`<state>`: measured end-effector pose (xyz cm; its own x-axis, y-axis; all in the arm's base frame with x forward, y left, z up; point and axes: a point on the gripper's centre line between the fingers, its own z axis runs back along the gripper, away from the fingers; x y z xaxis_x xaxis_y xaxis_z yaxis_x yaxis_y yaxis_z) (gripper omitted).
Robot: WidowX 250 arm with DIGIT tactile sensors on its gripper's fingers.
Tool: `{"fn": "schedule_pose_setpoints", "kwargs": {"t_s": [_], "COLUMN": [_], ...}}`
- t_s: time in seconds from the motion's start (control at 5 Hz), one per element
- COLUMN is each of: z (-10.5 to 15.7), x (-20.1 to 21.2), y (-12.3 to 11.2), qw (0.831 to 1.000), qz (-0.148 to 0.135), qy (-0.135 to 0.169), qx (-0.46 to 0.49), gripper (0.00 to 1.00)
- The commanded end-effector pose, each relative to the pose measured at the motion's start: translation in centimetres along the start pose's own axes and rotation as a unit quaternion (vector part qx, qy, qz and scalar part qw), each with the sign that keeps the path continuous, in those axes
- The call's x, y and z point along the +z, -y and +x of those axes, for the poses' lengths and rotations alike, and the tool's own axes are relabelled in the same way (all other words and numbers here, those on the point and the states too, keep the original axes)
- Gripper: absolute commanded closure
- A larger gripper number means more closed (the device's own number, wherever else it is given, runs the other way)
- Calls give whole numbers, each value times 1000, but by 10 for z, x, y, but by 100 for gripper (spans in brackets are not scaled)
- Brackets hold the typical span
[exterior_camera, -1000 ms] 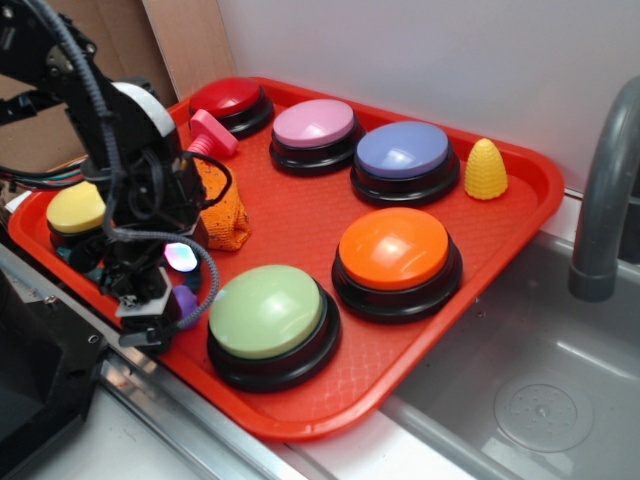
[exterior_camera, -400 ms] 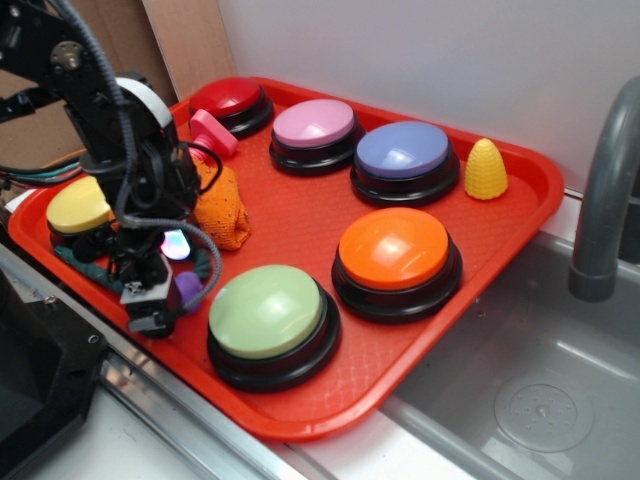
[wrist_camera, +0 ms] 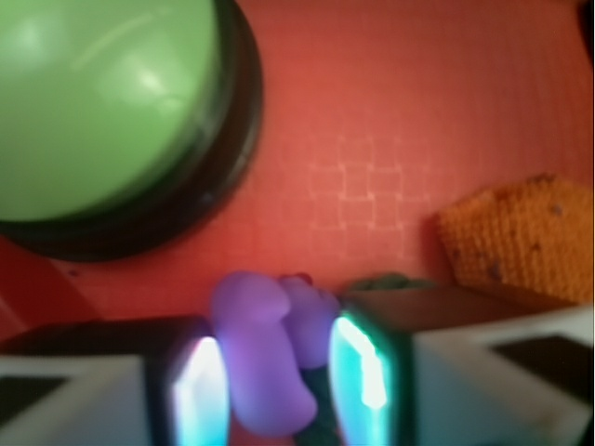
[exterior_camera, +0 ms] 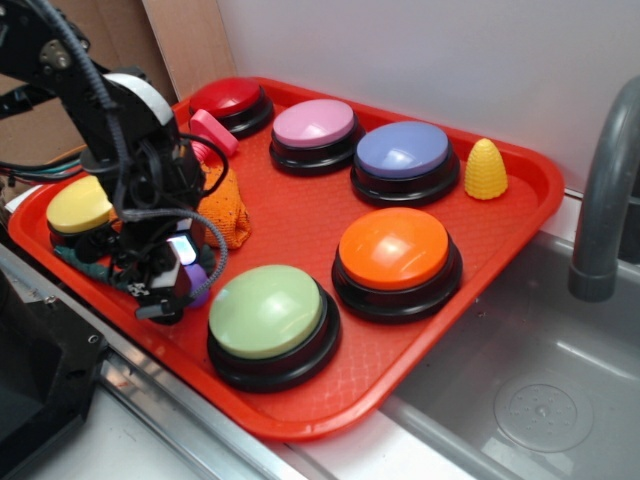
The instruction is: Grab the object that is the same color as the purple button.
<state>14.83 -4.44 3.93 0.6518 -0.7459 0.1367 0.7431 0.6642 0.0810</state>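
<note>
One red tray (exterior_camera: 520,215) fills the counter beside the sink, carrying six dome buttons. The black arm (exterior_camera: 100,110) leans in from the left and bends down over the tray's near-left edge, just left of the green button (exterior_camera: 265,312). Its claw (wrist_camera: 279,372) points straight down, fingers (wrist_camera: 367,372) narrowed around the small purple toy (wrist_camera: 260,358), pads touching or nearly touching its sides. The purple button (exterior_camera: 403,151) sits well apart at the tray's far side.
</note>
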Motion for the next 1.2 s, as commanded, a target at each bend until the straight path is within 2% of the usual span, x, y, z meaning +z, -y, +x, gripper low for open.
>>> {"fn": "schedule_pose_setpoints", "kwargs": {"t_s": [0.0, 0.4, 0.6, 0.8, 1.0], "z": [9, 5, 5, 6, 13], "x": [7, 11, 38, 86, 123], "y": [-2, -3, -11, -36, -57], "qw": [1000, 1000, 998, 983, 953], "qz": [6, 10, 18, 43, 68], "qy": [20, 13, 33, -6, -17], "qx": [-8, 12, 59, 177, 295], "gripper": [94, 100, 100, 100, 100]}}
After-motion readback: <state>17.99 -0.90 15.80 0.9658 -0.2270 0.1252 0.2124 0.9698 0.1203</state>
